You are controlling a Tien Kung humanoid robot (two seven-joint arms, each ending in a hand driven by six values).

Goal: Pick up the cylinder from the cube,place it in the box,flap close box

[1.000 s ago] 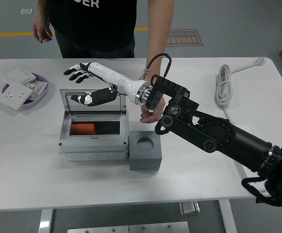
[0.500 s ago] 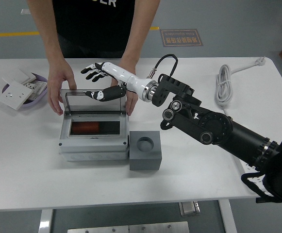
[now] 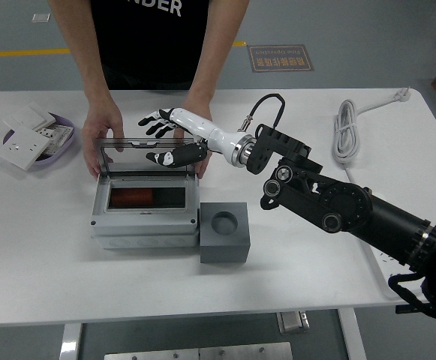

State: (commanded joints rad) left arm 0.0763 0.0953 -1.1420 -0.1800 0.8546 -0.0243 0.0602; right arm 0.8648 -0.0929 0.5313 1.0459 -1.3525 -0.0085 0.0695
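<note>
- A person's hand [image 3: 101, 127] is at the left end of the box's raised lid [image 3: 146, 154]; their other hand, at its right end, is mostly hidden.
- The cylinder [image 3: 131, 199] lies inside the box [image 3: 144, 225], long axis left to right, below the upright lid.
- The right hand [image 3: 166, 136], fingers spread and holding nothing, hovers at the lid's top edge on the far side, so closing looks like a push toward the near edge of the bench [image 3: 45, 277].
- The cube [image 3: 225, 234] stands just right of the box, its socket empty.
</note>
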